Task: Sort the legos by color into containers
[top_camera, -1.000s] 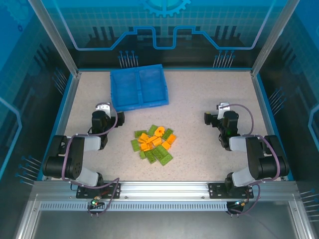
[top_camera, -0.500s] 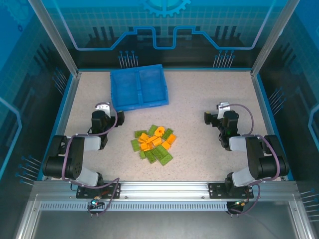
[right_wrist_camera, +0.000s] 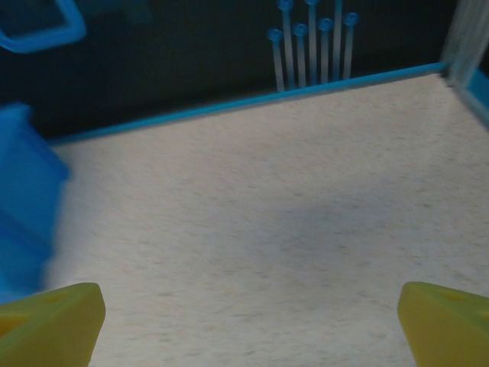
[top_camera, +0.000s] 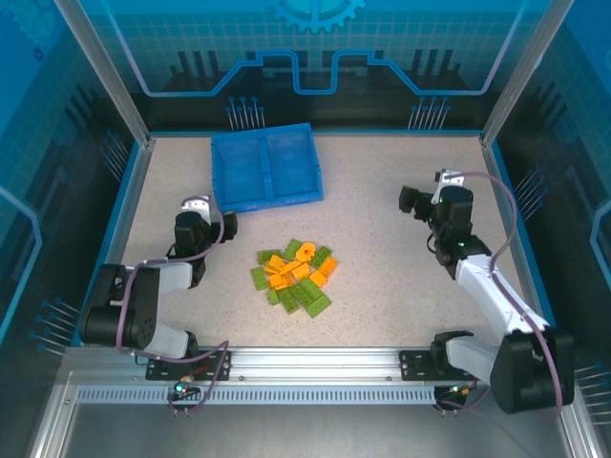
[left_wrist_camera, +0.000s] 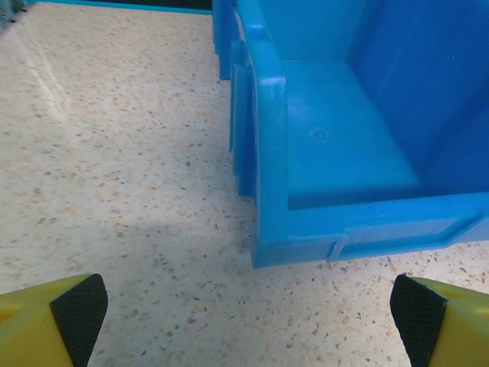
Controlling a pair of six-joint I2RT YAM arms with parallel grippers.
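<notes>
The legos (top_camera: 296, 277), orange and light green flat bricks, lie in one heap at the table's middle, with a round orange one (top_camera: 306, 251) on its far side. The containers are two compartments of a blue tray (top_camera: 265, 167) at the far left of centre; both look bare. My left gripper (top_camera: 212, 216) stands open just short of the tray's near left corner (left_wrist_camera: 271, 153), its yellow fingers (left_wrist_camera: 46, 321) wide apart with nothing between them (left_wrist_camera: 246, 317). My right gripper (top_camera: 410, 200) is open right of the heap, over bare table (right_wrist_camera: 248, 321), with the tray (right_wrist_camera: 23, 199) blurred at the left.
A blue raised border (top_camera: 315, 134) runs along the table's far edge, and metal posts (top_camera: 105, 67) stand at the back corners. Speckled tabletop (top_camera: 382, 172) lies between the tray and the right arm. The arms' bases sit on the metal rail (top_camera: 305, 363) at the near edge.
The right arm has stretched out and lifted, carrying its gripper farther from the base and slightly right. The left arm, the heap and the tray have stayed put.
</notes>
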